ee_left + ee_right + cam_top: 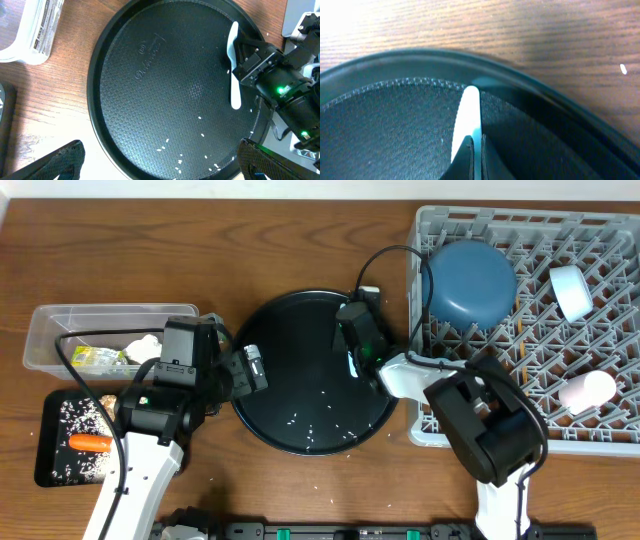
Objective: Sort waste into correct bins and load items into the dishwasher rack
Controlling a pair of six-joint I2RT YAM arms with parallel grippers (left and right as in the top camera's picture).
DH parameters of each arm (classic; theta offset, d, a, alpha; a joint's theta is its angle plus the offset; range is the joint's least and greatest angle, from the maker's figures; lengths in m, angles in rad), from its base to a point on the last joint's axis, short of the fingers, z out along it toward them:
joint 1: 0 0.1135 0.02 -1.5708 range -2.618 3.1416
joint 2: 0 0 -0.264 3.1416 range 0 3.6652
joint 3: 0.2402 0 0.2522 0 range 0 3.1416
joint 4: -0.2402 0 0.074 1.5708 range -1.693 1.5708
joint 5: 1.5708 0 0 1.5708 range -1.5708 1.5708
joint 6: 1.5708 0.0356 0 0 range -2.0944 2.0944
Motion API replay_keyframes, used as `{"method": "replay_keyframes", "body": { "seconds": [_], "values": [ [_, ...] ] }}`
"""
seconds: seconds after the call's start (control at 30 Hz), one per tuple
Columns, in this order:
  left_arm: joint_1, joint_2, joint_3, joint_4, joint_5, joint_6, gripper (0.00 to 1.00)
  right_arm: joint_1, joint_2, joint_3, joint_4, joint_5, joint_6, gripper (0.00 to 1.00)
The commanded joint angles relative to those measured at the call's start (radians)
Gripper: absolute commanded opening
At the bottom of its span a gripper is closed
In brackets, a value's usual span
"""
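Note:
A white knife (233,65) lies on its edge at the right side of the round black tray (150,90). My right gripper (477,145) is shut on the knife's (468,110) handle, low over the tray (300,310). The left gripper (160,145) hangs open over the tray's near-left rim, holding nothing. In the grey dishwasher rack (420,420) sit a dark blue bowl (470,280), a pale cup (572,290) and a pink cup (585,390). The clear tub (60,330) holds the yellow-green wrapper (100,360) and white tissue (145,345). The carrot (90,443) lies in the shallow black tray (50,430) among rice scraps.
Loose rice grains (165,146) dot the round tray's near part. A black cable (385,255) arcs from the right arm to the rack's left wall. Bare wooden table (200,240) stretches along the far side.

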State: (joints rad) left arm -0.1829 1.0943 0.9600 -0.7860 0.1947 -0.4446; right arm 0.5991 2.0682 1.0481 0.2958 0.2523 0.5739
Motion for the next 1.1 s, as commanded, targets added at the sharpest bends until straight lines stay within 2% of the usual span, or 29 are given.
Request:
{"method": "replay_keyframes", "body": {
  "seconds": [0.0,0.17,0.33,0.5,0.63,0.9,0.97,1.0,1.03,1.07],
  "values": [
    [0.005,0.003,0.011,-0.003,-0.013,0.006,0.98,0.012,-0.075,-0.015,-0.027,-0.016,0.008,0.01],
    [0.005,0.003,0.011,-0.003,-0.013,0.006,0.98,0.015,-0.163,-0.015,-0.115,-0.017,0.009,0.01],
    [0.005,0.003,0.011,-0.003,-0.013,0.006,0.98,0.019,-0.229,-0.015,-0.313,-0.043,0.009,0.02],
    [0.005,0.003,0.011,-0.003,-0.013,0.006,0.98,0.021,-0.216,-0.015,-0.427,-0.130,0.007,0.29],
    [0.005,0.003,0.011,-0.003,-0.013,0.006,0.98,0.041,-0.177,-0.015,-0.431,-0.133,-0.031,0.34],
    [0.005,0.003,0.011,-0.003,-0.013,0.006,0.98,0.069,-0.068,-0.015,-0.434,-0.128,-0.029,0.29],
    [0.005,0.003,0.011,-0.003,-0.013,0.006,0.98,0.079,-0.036,-0.015,-0.437,-0.130,-0.029,0.18],
    [0.005,0.003,0.011,-0.003,-0.013,0.006,0.98,0.084,-0.026,-0.015,-0.447,-0.129,-0.029,0.07],
    [0.005,0.003,0.011,-0.003,-0.013,0.006,0.98,0.090,-0.022,-0.015,-0.467,-0.128,-0.029,0.01],
    [0.005,0.003,0.011,-0.003,-0.013,0.006,0.98,0.096,-0.022,-0.015,-0.489,-0.127,-0.029,0.01]
  ]
}}
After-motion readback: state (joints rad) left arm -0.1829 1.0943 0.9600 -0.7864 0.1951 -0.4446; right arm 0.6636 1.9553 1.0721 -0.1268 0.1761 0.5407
